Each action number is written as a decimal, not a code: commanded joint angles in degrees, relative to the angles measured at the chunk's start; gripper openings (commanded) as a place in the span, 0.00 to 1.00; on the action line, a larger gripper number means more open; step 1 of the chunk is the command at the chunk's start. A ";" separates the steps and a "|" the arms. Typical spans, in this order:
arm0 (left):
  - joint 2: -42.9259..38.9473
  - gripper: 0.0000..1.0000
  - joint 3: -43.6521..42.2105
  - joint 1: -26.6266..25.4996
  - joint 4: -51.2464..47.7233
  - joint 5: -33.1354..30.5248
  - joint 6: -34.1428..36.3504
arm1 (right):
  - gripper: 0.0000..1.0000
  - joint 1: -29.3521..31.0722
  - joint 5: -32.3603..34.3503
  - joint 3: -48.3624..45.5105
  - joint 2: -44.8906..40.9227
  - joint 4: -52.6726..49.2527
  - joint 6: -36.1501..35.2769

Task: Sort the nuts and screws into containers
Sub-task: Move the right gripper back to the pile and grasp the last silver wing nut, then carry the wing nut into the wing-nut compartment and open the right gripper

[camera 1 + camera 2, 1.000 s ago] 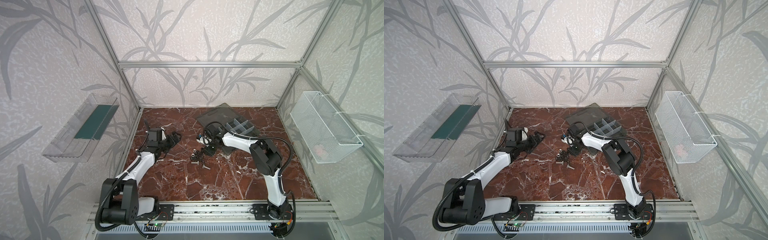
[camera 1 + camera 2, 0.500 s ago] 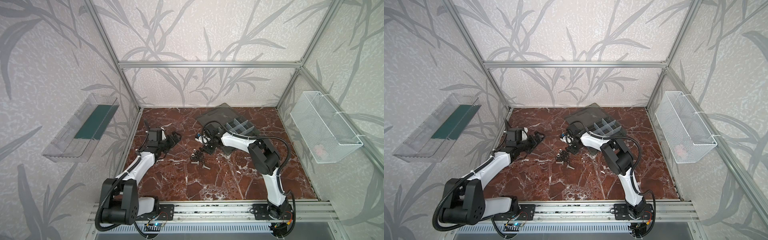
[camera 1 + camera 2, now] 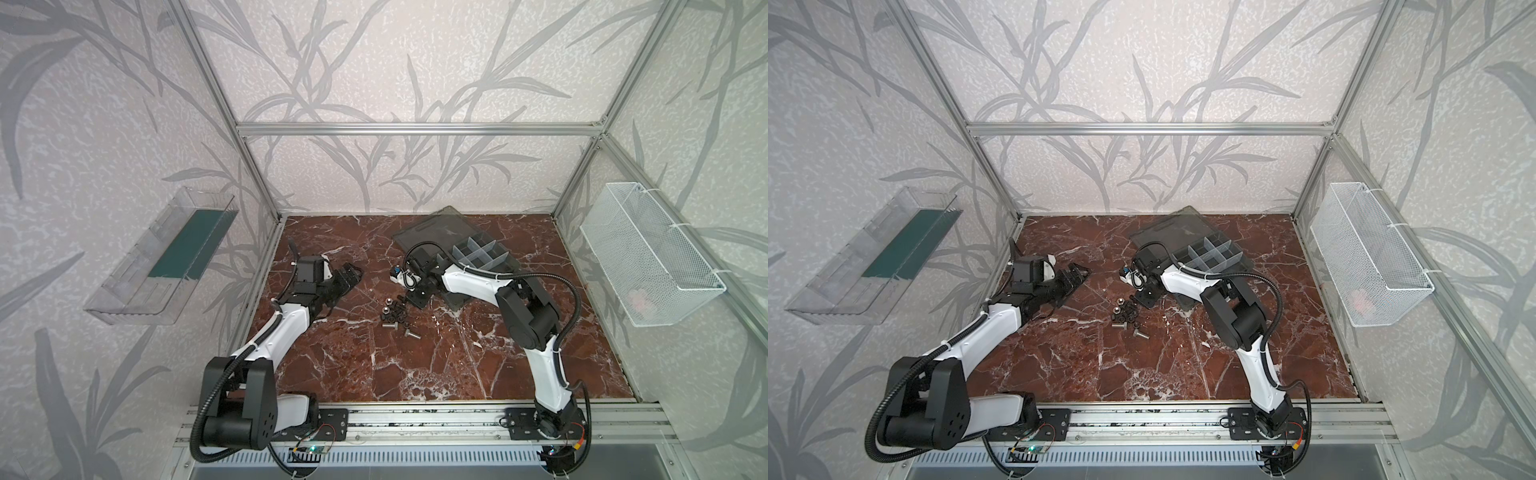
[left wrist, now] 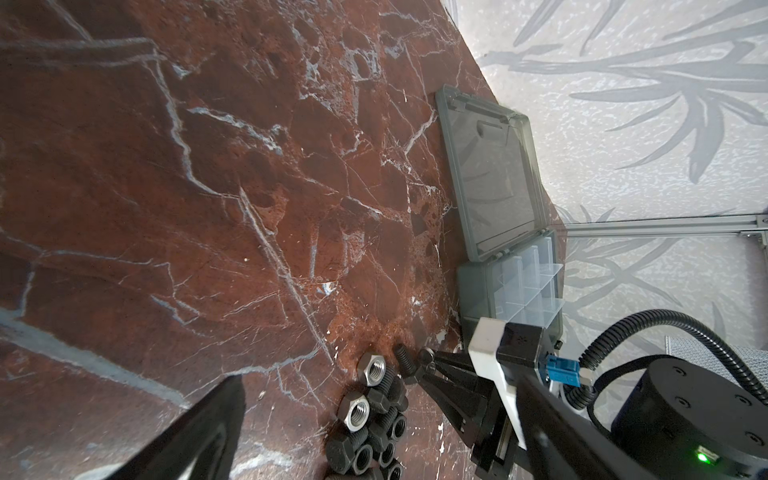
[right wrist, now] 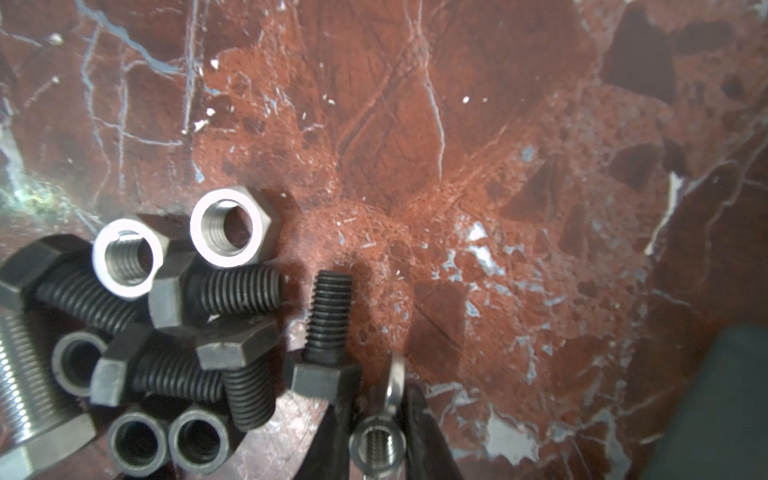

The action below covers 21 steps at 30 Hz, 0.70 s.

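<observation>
Looking across the table from the rail end, I first meet two silver screws lying loose on the marble, just nearer than the main heap. Behind them sits the heap itself. It is made of black screws lying on their sides and crossing one another, with two bright silver nuts at its edge and several dark nuts packed in among them.

My right gripper is down at the heap's far right side, narrowed to a pinch on one small silver nut. That nut sits between the two fingers, just beside the head of a black screw. A second thin silver piece shows at the fingertips, and I cannot tell what it is.

Off to the left, well apart from the heap, my left gripper has its jaws spread wide and holds nothing.

Farther back, the containers stand just behind the right arm's wrist, pale dividers upright. The box's smoky lid lies flat open toward the far wall.
</observation>
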 commanded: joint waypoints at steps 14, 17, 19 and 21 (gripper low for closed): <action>-1.49 1.00 -0.56 0.07 -0.51 -0.45 0.31 | 0.00 -3.17 -4.90 2.03 -11.84 -10.11 3.05; -1.76 0.99 -0.98 0.03 -0.38 -0.67 0.14 | 0.00 -5.78 -4.96 3.55 -14.67 -10.81 4.89; -1.73 0.99 -1.09 0.04 -0.04 -0.43 0.05 | 0.00 -7.51 -4.05 3.45 -15.75 -10.42 5.96; -1.81 0.99 -1.18 0.05 0.43 0.02 0.02 | 0.00 -9.23 -0.03 2.97 -16.23 -9.88 7.20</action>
